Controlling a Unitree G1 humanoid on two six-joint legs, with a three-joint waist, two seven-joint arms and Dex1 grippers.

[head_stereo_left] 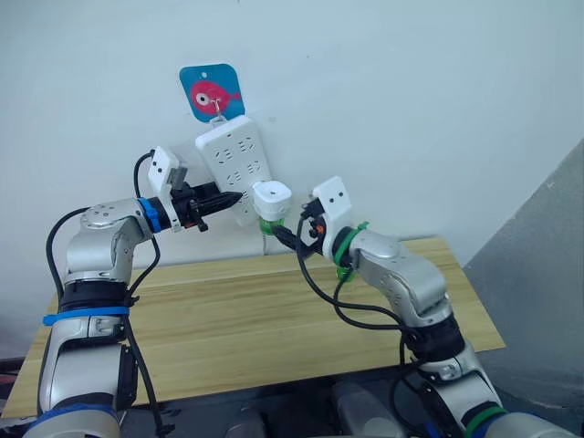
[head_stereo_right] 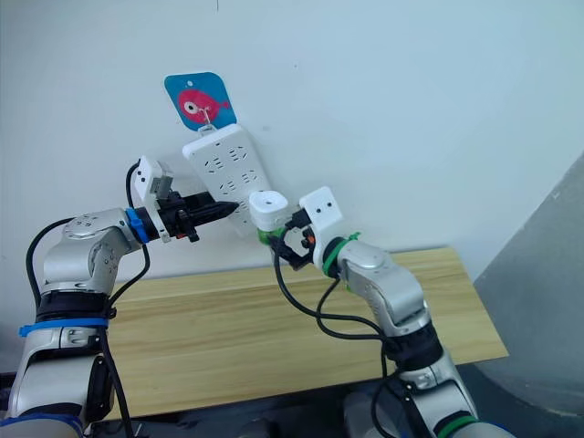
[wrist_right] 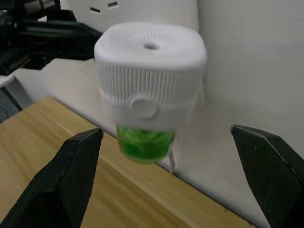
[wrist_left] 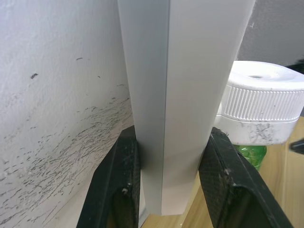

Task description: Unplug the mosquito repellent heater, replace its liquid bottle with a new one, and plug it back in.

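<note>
We see the mosquito repellent heater [head_stereo_left: 271, 200] with its green bottle [wrist_right: 145, 141] plugged low into the wall-hung power strip [head_stereo_left: 234, 165], our left gripper [wrist_left: 173, 185] clamping the strip's edge, our right gripper [wrist_right: 175, 175] spread wide just before the heater, apart from it

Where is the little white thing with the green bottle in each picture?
Left eye view: the mosquito repellent heater sits near the middle, at the power strip's lower end.
Right eye view: heater just left of centre, same spot.
Left wrist view: heater at the right edge, beside the strip.
Right wrist view: heater in the centre.
Shared landmark: the power strip.
</note>
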